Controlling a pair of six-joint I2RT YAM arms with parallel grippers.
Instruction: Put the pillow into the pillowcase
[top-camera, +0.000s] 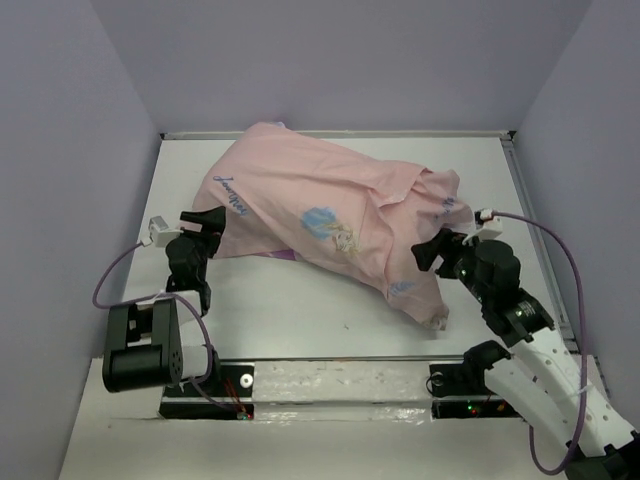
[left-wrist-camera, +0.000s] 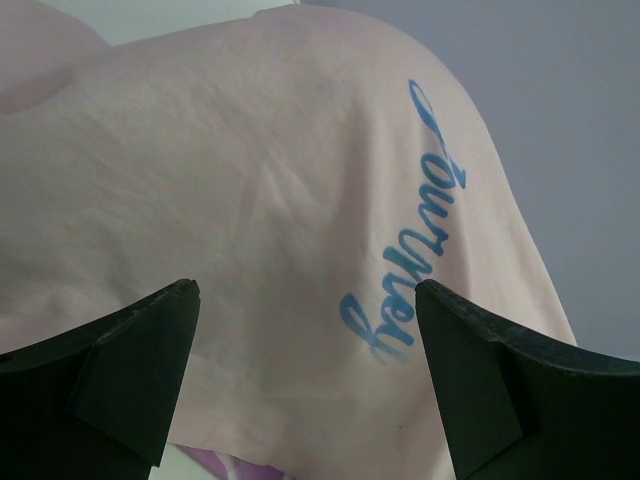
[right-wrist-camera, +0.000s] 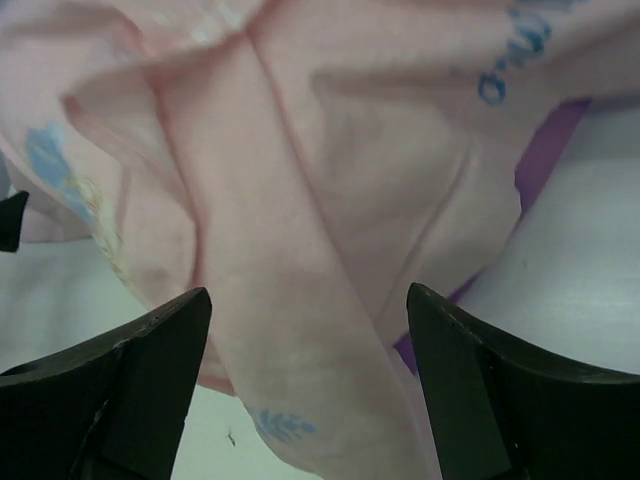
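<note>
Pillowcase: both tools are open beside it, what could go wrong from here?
1. The right tool stands open over loose folds of the pillowcase; closing may pinch several layers together.
2. The left tool faces smooth, stretched fabric by the blue lettering; it may slip off.

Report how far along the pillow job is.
Done, apparently: the pillowcase bulges full and no bare pillow shows. In hand: nothing; the left gripper and right gripper sit at its ends, jaws open. Left: its right end looks rumpled, with some purple showing, so perhaps straightening.
</note>
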